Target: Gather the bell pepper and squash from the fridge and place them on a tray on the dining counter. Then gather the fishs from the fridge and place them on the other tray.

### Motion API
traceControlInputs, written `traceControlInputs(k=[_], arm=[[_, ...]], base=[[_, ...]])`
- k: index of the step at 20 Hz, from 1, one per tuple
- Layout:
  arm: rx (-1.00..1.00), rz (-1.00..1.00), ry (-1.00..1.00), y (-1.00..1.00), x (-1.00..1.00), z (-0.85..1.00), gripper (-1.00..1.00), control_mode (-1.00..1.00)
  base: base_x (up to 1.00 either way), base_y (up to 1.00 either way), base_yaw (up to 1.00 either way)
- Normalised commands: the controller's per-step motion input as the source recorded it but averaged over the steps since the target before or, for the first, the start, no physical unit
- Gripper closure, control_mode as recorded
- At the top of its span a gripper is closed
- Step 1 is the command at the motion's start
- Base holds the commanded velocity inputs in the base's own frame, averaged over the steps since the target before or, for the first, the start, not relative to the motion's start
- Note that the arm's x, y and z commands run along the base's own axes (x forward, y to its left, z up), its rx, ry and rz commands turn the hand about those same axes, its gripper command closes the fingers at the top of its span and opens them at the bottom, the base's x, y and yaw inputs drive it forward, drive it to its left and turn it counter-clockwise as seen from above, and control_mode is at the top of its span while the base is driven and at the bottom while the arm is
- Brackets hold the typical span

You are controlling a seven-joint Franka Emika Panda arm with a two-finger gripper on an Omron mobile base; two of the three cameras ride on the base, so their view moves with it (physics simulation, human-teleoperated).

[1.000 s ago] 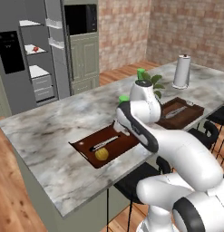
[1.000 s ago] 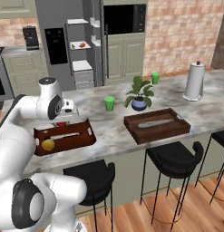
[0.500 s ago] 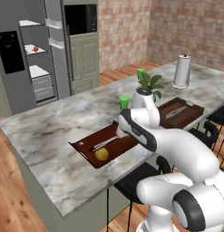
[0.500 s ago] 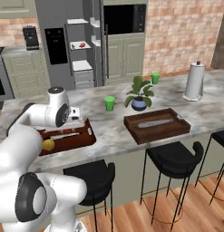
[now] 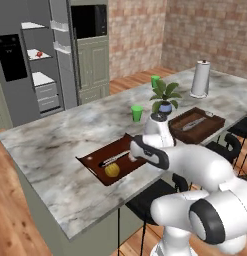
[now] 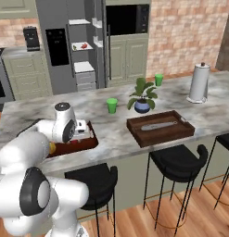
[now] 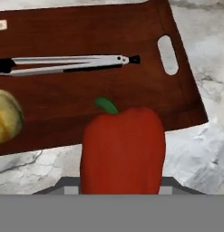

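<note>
1 bell pepper [image 7: 123,149] held in fingers | 1 squash [image 7: 5,116] on tray [image 7: 77,38] | 1 tongs [image 7: 63,63]

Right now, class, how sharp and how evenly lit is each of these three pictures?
Hand view: the bell pepper looms large and soft-edged, tongs crisp, flat light. Left base view: even light, faint shadow beside the squash. Right base view: no glare on the dining counter, fridge shelves coarse and blurry.

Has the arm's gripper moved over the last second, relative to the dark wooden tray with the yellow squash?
Yes. The gripper, holding the red bell pepper, has come down toward the near edge of the dark wooden tray holding the round yellow squash.
</note>
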Motion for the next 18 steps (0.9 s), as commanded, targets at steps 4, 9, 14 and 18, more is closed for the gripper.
traceControlInputs(k=[4, 9, 14, 18], arm=[[0.00, 0.01, -0.03, 0.00, 0.55, -0.33, 1.00, -1.00], [0.00, 0.03, 0.00, 0.02, 0.49, -0.14, 1.00, -1.00], [0.00, 0.00, 0.00, 0.05, 0.38, -0.04, 1.00, -1.00], [0.00, 0.00, 0.00, 0.08, 0.20, -0.14, 1.00, -1.00]], base=[[0.00, 0.00, 0.00], [0.00, 0.00, 0.00], [0.00, 0.00, 0.00], [0.00, 0.00, 0.00]])
